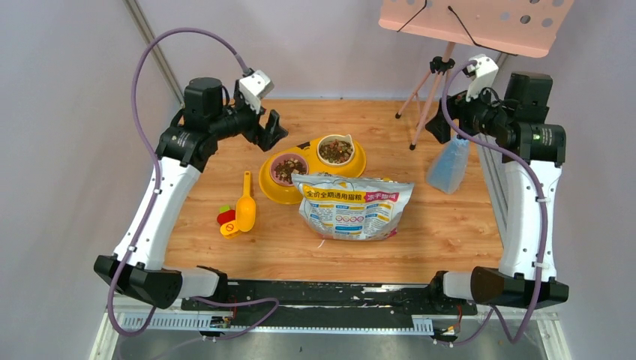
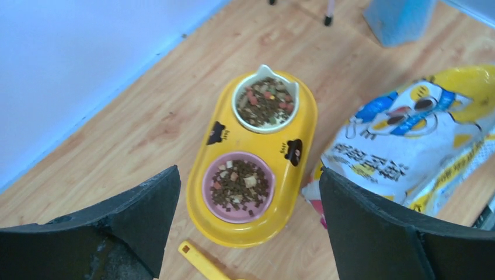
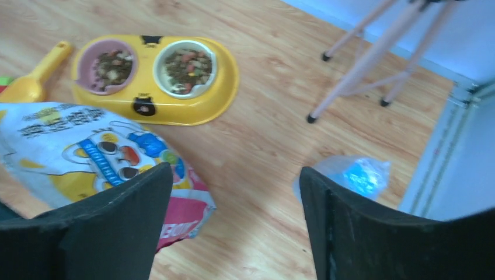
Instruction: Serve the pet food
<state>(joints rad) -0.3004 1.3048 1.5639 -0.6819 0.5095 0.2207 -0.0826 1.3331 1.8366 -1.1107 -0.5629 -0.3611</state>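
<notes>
Pet food fills both bowls of a yellow double feeder [image 1: 274, 191]: brown kibble in the pink bowl [image 1: 288, 168] [image 2: 239, 185] and in the white cat-eared bowl [image 1: 335, 150] [image 2: 265, 100]. Both also show in the right wrist view, the pink bowl [image 3: 112, 65] beside the white bowl [image 3: 187, 65]. The printed food bag [image 1: 352, 206] stands upright in front of the feeder. A yellow scoop [image 1: 245, 210] lies to its left. My left gripper [image 1: 270, 129] [image 2: 248, 172] hangs open and empty above the feeder's left. My right gripper [image 1: 440, 127] [image 3: 234, 169] is open and empty, high at the back right.
A crumpled blue plastic bag [image 1: 450, 165] [image 3: 356, 175] sits under my right gripper. A pink tripod [image 1: 427, 97] stands at the back. Small red, green and yellow pieces [image 1: 226, 217] lie beside the scoop. A metal rail [image 1: 491, 187] borders the right edge.
</notes>
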